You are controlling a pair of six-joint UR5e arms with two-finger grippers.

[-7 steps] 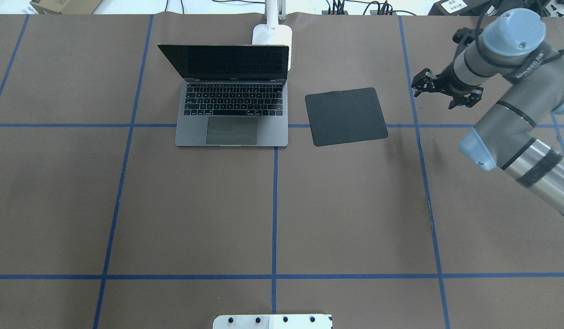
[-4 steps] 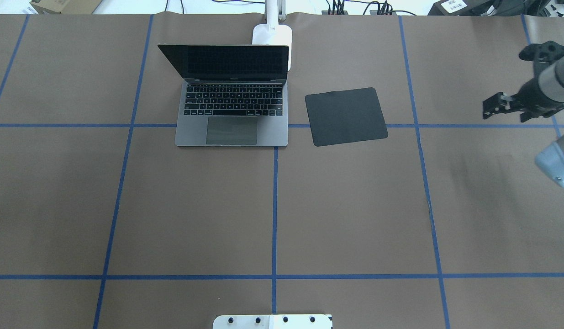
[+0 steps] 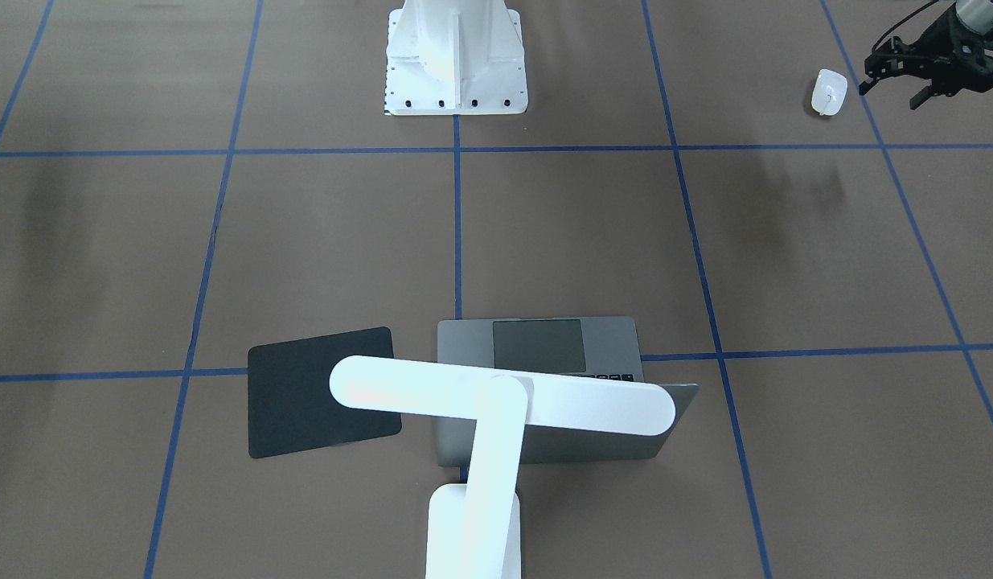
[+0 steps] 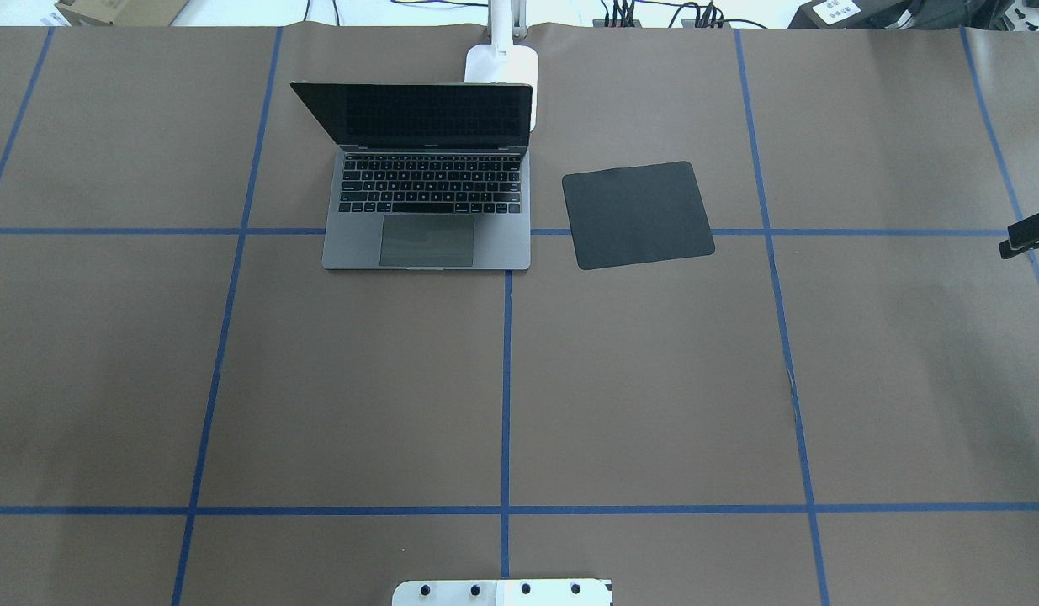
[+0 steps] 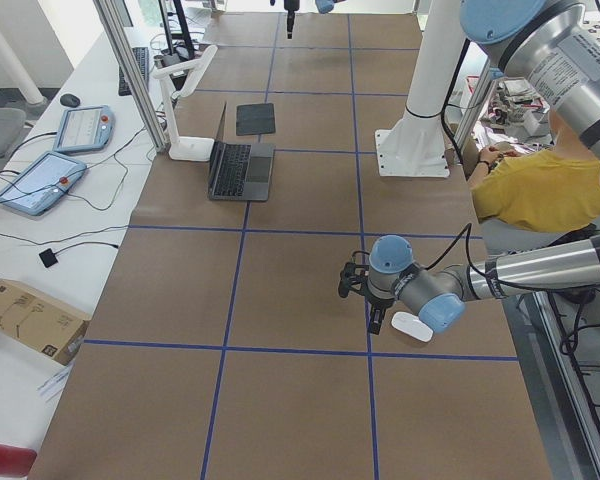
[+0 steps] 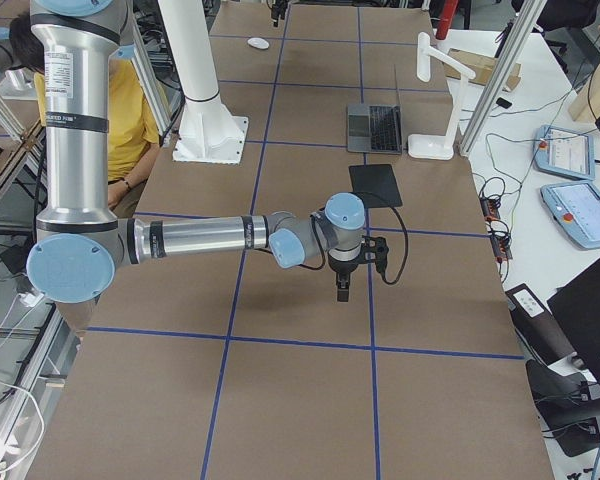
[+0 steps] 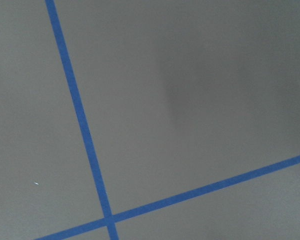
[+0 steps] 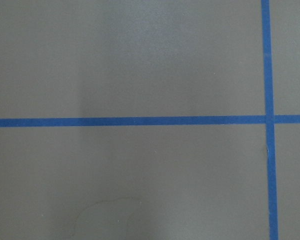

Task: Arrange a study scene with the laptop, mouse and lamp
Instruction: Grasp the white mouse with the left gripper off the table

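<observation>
Jaws of the left gripper (image 3: 894, 84) look spread and empty, just beside the mouse (image 3: 828, 91) at the tabletop's (image 3: 544, 241) robot-side edge, toward its left end; the right gripper's (image 6: 342, 292) jaws are spread and empty too; fetching the mouse seems in hand; next, centre over it, lower, close.

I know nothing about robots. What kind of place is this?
Most likely a robotics lab. A large jointed robot arm reaches over a table papered brown and gridded with blue tape, and cabled control tablets lie on a side bench.
</observation>
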